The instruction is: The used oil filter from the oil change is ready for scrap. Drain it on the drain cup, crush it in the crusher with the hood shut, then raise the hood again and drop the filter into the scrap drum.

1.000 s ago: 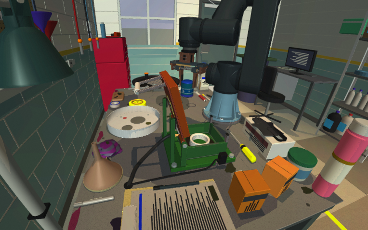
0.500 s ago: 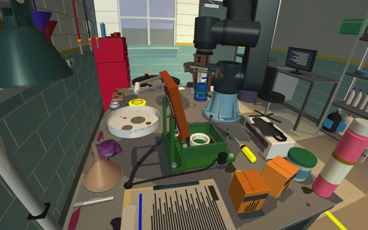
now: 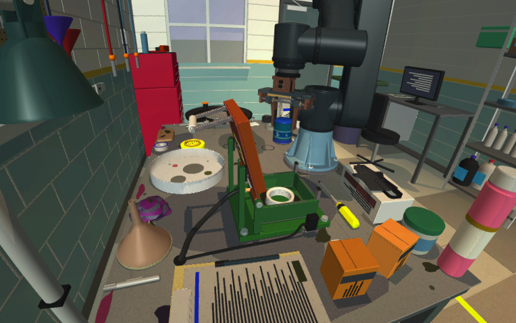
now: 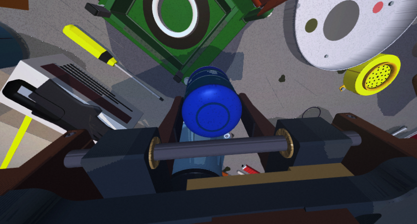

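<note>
At the middle of the bench stands the green crusher with its orange hood raised, a white ring lying in its chamber. The yellow drain cup sits at the far left by the large white scrap drum. The blue oil filter hangs upright in the air behind the crusher, near the arm's base. My gripper is closed around the filter and carries it.
The arm's pale blue base stands right beside the filter. A yellow-handled screwdriver and a white box lie right of the crusher. A tan funnel, two orange boxes and a clipboard fill the bench's near side.
</note>
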`<state>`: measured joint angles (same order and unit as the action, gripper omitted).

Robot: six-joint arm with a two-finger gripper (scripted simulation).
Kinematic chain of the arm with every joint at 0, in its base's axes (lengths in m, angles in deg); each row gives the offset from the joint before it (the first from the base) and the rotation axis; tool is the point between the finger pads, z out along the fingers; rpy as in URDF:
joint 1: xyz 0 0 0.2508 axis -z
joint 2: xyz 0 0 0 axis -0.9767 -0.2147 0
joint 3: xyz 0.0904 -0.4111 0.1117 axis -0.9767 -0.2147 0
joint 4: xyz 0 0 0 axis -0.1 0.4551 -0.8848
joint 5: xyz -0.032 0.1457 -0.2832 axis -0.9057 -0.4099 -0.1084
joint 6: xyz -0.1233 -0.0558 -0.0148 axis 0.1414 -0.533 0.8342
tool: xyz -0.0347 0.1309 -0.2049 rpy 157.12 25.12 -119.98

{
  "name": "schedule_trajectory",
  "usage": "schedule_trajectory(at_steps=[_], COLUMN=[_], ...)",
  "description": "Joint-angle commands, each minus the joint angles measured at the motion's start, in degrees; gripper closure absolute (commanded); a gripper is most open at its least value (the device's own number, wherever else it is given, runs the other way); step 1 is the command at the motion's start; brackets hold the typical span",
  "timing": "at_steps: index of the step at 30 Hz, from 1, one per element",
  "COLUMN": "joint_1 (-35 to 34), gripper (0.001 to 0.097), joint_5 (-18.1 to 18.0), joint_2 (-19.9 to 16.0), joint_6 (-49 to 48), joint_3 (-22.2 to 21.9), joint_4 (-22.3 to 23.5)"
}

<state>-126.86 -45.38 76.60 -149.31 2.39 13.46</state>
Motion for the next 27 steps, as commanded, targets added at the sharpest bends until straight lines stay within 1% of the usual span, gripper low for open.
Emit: schedule_trajectory(at_steps=[1,6,18,22,27], joint_1=[-0.1,-0.8,-2.2,-2.5,-2.6], gripper=[0.0966,0.0966,0.0966,0.0966,0.0966], joint_5=[0.0,0.0,-1.6,-2.2,-2.5], joint_2=[-0.5,-3.5,-11.9,-13.6,-14.4], joint_6=[-0.1,-0.8,-2.2,-2.4,-2.5], joint_3=[0.5,3.5,13.6,15.8,16.9], joint_4=[0.0,0.0,0.0,0.0,0.0])
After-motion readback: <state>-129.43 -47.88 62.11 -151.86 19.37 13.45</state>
